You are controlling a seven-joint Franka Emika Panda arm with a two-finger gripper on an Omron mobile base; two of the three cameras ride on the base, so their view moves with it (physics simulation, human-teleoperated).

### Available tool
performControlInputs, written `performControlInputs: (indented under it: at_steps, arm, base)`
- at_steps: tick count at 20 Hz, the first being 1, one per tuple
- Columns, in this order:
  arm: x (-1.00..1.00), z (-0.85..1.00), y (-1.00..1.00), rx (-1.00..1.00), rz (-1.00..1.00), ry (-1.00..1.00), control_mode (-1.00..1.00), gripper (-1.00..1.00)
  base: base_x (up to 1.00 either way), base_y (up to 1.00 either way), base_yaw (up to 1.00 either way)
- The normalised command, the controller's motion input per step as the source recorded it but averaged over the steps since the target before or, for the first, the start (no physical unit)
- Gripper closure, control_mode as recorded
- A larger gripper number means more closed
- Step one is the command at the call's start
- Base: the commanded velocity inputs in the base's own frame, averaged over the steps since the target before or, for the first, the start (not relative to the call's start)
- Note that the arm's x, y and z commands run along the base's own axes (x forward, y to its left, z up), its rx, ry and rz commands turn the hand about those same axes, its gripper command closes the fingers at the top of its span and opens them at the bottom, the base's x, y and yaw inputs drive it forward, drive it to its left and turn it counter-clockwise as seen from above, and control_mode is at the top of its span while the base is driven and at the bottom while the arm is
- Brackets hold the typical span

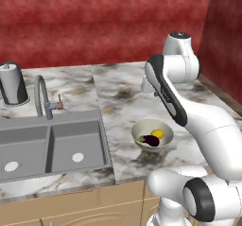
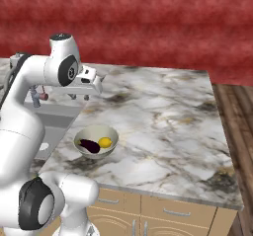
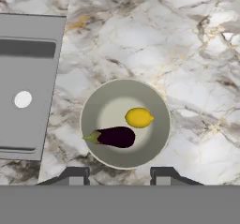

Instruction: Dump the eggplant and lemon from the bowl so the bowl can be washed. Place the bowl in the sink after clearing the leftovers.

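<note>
Dark claw (image 3: 116, 175) tips are sitting at the bottom of the hand view, jaws standing partly apart and gripping nothing, hovering above the round pale grey-white bowl (image 3: 154, 148). Small dark purple eggplant (image 3: 116, 137) and small bright yellow lemon (image 3: 138, 117) are lying side by side inside that bowl, just touching. Bowl is resting on the marbled white tabletop (image 3: 140, 40) near the front edge, just beside the grey metal double-basin sink (image 1: 52, 144).
</note>
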Motion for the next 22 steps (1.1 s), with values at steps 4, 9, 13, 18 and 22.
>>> performControlInputs:
  at_steps: [4,9,13,18,22]
  arm:
    - [-0.21,-0.13,-0.29,0.02,-0.06,0.00,-1.00,-1.00]
    - [-0.33,-0.56,-0.99,0.11,-0.15,0.02,-1.00,-1.00]
    - [-0.09,-0.77,-0.93,0.23,-0.18,0.12,-1.00,-1.00]
    - [0.00,-0.58,-0.18,0.25,-0.09,0.09,-1.00,-1.00]
    - [0.00,-0.47,0.00,0.11,0.00,0.08,-1.00,-1.00]
  base:
    - [0.00,0.00,0.00]
    - [0.00,0.00,0.00]
    - [0.00,0.00,0.00]
    - [0.00,0.00,0.00]
    - [0.00,0.00,0.00]
